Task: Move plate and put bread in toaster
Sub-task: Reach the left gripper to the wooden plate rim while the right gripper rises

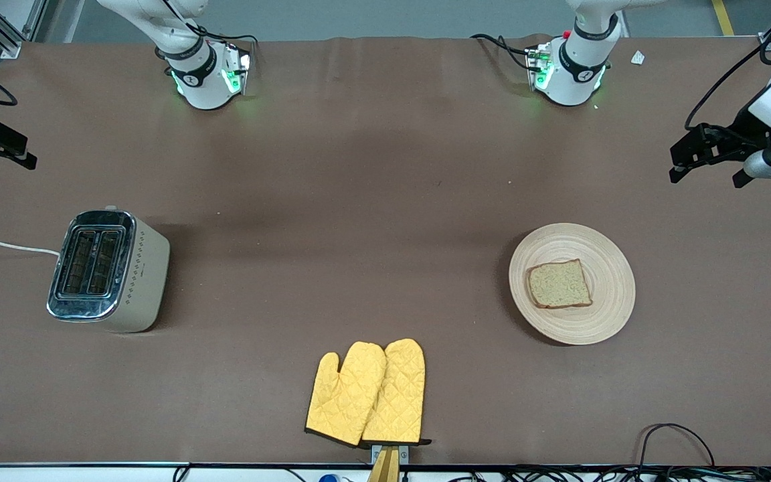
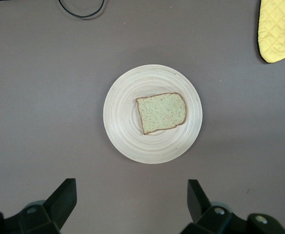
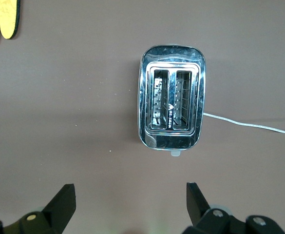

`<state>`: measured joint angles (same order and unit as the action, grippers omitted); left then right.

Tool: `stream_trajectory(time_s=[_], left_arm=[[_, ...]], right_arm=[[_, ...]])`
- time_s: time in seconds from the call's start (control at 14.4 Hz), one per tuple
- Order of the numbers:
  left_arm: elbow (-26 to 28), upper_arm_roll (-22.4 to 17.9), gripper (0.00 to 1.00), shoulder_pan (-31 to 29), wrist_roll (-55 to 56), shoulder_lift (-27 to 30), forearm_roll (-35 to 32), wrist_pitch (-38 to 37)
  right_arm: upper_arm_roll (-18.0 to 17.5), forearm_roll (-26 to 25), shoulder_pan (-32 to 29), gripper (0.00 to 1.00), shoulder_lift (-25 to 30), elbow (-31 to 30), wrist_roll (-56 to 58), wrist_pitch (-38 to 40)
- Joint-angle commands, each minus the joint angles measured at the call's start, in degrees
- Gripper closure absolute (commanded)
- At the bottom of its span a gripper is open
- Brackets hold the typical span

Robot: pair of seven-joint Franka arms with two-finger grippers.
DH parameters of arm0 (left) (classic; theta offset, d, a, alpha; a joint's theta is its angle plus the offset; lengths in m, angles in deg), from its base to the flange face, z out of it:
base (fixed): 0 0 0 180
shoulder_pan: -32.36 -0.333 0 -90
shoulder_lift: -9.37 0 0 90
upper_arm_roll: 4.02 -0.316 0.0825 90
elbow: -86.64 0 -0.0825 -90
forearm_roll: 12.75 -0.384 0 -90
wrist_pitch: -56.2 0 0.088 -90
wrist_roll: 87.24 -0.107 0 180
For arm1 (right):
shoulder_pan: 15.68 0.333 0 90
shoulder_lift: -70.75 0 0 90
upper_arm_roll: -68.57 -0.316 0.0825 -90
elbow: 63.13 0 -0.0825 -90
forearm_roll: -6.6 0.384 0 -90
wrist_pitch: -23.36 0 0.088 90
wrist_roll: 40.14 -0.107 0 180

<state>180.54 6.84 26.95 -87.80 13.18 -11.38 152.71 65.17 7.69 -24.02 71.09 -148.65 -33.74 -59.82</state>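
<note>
Front view shows the plate (image 1: pixel 571 283) lying toward the left arm's end of the table, with the bread (image 1: pixel 558 284) flat on it, a little off centre. Well apart, toward the right arm's end, stands the toaster (image 1: pixel 108 270) (both slots empty, white cord (image 1: pixel 7 246) trailing off the table edge). Between them, nearer the front camera, lie two yellow oven mitts (image 1: pixel 367 393), overlapping. Left gripper (image 2: pixel 130 195) hangs above the table near the plate, fingers spread wide and holding nothing. Right gripper (image 3: pixel 130 195) hangs near the toaster, likewise wide open and empty.
</note>
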Motion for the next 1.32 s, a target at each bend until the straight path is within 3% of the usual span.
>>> stream_trajectory(time_s=[0.0,0.21,0.42,0.63,0.91,1.11,1.25], left_arm=[[-2.67,-0.31,0.0,-0.48,-1.01,-1.78,-1.02,-1.67],[-2.58,-0.31,0.0,-0.92,-1.28,-2.31,-0.76,-2.03],[-2.49,-0.31,0.0,-3.98,-1.28,-7.91,0.73,-2.38],[-2.58,-0.31,0.0,-8.81,-2.76,-14.76,10.29,-2.38],[-3.72,-0.31,0.0,-15.94,-18.02,-29.86,24.52,-1.5],[-11.17,-0.31,0.0,-19.11,-29.38,-45.07,28.42,-0.98],[-13.83,-0.31,0.0,-19.99,-34.83,-51.59,28.6,1.21]], right_arm=[[-0.47,-0.74,-0.19,0.0,0.97,-1.22,-0.51,-0.67],[-0.47,-0.65,-0.28,0.0,0.97,-1.22,-0.51,-0.67],[-0.47,-0.57,-0.28,0.0,0.89,-1.22,-0.6,-0.67],[-0.47,-0.48,-0.28,0.0,0.89,-1.22,-0.6,-0.67],[-0.47,-0.21,-0.28,0.0,0.89,-1.4,-0.6,-0.75],[-0.56,0.05,-0.02,0.0,-0.16,-1.84,-0.95,-1.37],[-0.56,0.66,0.77,0.0,-0.69,-1.84,-1.3,-2.15]])
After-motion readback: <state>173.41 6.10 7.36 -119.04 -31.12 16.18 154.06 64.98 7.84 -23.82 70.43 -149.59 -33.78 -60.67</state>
